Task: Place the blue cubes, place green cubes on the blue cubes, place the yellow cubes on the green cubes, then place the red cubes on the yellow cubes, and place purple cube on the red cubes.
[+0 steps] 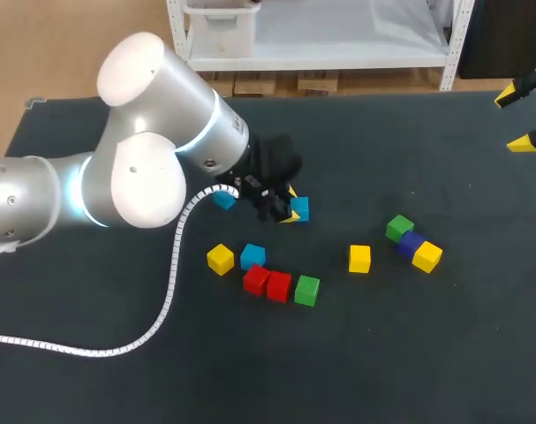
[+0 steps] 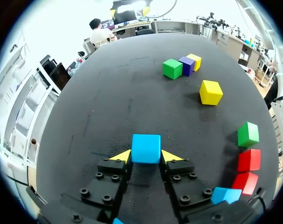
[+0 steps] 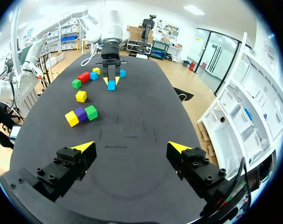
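Observation:
My left gripper [image 2: 146,157] is shut on a blue cube [image 2: 146,148], one yellow tip against each side, low over the dark table. In the head view this cube [image 1: 299,209] is near the table's middle, in front of the left gripper [image 1: 283,210]. A second blue cube [image 1: 223,200] lies behind the cable and a third blue cube [image 1: 252,256] beside a yellow cube [image 1: 220,259]. Two red cubes [image 1: 267,283] and a green cube [image 1: 306,290] form a row. My right gripper [image 3: 132,147] is open and empty, far off at the table's back right [image 1: 519,119].
A lone yellow cube [image 1: 359,258] lies right of the middle. Further right, a green cube [image 1: 398,228], a purple cube [image 1: 411,242] and a yellow cube [image 1: 427,256] touch in a diagonal line. The left arm's white cable [image 1: 172,283] loops over the table's left part.

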You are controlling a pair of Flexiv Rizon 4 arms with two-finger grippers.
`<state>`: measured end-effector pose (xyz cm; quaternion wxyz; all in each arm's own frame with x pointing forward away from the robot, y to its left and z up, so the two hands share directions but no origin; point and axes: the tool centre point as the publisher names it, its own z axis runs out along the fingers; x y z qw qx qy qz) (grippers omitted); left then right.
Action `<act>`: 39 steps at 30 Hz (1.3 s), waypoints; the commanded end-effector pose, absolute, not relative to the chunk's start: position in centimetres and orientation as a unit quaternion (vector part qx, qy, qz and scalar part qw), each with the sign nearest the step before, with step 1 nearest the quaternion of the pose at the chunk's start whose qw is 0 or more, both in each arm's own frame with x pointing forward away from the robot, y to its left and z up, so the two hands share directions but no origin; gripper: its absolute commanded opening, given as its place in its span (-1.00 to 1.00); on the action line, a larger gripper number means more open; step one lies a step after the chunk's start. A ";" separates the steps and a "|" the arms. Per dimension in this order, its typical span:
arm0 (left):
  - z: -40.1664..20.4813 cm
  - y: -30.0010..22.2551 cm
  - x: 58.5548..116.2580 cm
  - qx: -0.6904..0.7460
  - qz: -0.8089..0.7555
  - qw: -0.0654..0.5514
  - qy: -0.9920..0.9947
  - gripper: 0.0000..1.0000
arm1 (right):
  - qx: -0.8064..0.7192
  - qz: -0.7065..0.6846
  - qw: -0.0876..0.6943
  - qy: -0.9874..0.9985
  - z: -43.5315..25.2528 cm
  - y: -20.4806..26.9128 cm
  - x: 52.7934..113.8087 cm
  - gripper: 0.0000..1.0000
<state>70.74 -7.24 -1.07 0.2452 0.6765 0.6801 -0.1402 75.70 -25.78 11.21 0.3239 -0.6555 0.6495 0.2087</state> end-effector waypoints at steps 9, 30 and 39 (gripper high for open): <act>-1.3 -7.4 71.1 0.679 -0.138 0.238 0.681 -0.22 | -0.655 0.208 0.325 0.649 11.2 -25.8 75.7 1.00; 1.6 -4.4 70.6 0.668 -0.131 0.257 0.686 1.00 | -0.655 0.208 0.325 0.649 11.2 -25.8 75.7 1.00; 3.5 0.5 70.8 0.738 -0.103 0.268 0.611 1.00 | -0.655 0.208 0.325 0.649 11.2 -25.8 75.7 1.00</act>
